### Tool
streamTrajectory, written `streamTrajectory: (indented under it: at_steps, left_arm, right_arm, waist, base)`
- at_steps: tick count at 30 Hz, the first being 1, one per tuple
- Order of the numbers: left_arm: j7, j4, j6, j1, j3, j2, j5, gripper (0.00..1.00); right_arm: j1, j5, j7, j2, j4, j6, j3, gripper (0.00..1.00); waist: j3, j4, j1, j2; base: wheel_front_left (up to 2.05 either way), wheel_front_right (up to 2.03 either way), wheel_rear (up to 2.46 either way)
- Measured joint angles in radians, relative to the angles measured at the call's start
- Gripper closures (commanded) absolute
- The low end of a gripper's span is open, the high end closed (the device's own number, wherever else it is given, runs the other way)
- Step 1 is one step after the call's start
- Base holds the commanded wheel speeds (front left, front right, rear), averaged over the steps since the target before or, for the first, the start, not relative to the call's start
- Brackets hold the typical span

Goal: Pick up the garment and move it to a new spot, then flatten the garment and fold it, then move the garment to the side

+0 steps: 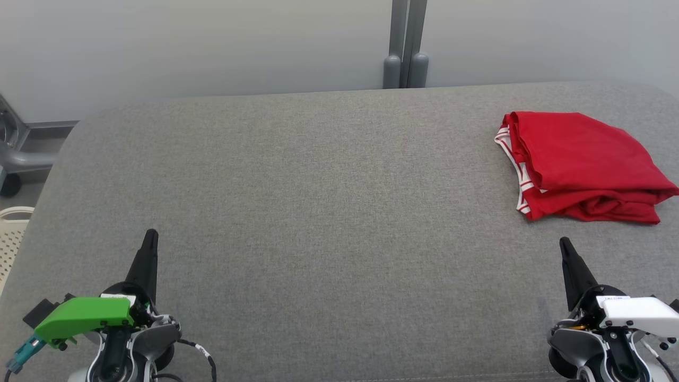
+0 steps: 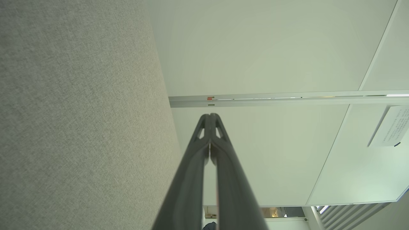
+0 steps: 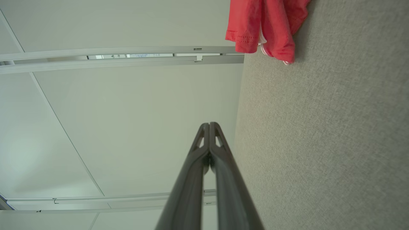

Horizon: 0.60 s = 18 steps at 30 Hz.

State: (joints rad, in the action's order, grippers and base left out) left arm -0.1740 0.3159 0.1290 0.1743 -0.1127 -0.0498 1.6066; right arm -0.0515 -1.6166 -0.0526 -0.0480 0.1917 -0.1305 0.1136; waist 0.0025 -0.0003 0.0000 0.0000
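Note:
A red garment [image 1: 581, 164] with white striped trim lies folded in a compact bundle at the far right of the grey fabric surface [image 1: 329, 212]. In the right wrist view the garment [image 3: 265, 27] shows at the top, well ahead of the fingers. My right gripper [image 1: 565, 243] rests at the lower right, shut and empty, a short way in front of the garment. At the lower left my left gripper [image 1: 151, 233] is also shut with nothing in it. Both wrist views show the fingertips pressed together: left gripper [image 2: 210, 115], right gripper [image 3: 209, 124].
Pale wall panels with a grey vertical post [image 1: 406, 48] stand behind the surface. A cream perforated basket [image 1: 10, 233] and a grey chair base [image 1: 16, 159] sit off the left edge. The wide middle of the grey surface is bare fabric.

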Motion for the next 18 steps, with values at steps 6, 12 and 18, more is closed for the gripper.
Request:
streamTrajectory:
  at_steps: [6,12,18]
  left_arm:
    - [0.0,0.0,0.0,0.0,0.0,0.0,0.0,1.0]
    - [0.0,0.0,0.0,0.0,0.0,0.0,0.0,1.0]
    - [0.0,0.0,0.0,0.0,0.0,0.0,0.0,1.0]
  right_arm:
    - [0.0,0.0,0.0,0.0,0.0,0.0,0.0,1.0]
    - [0.0,0.0,0.0,0.0,0.0,0.0,0.0,1.0]
    - [0.0,0.0,0.0,0.0,0.0,0.0,0.0,1.0]
  waist:
    - [0.0,0.0,0.0,0.0]
    - [0.0,0.0,0.0,0.0]
    - [0.0,0.0,0.0,0.0]
  base:
    - [0.0,0.0,0.0]
    - [0.0,0.0,0.0]
    - [0.0,0.0,0.0]
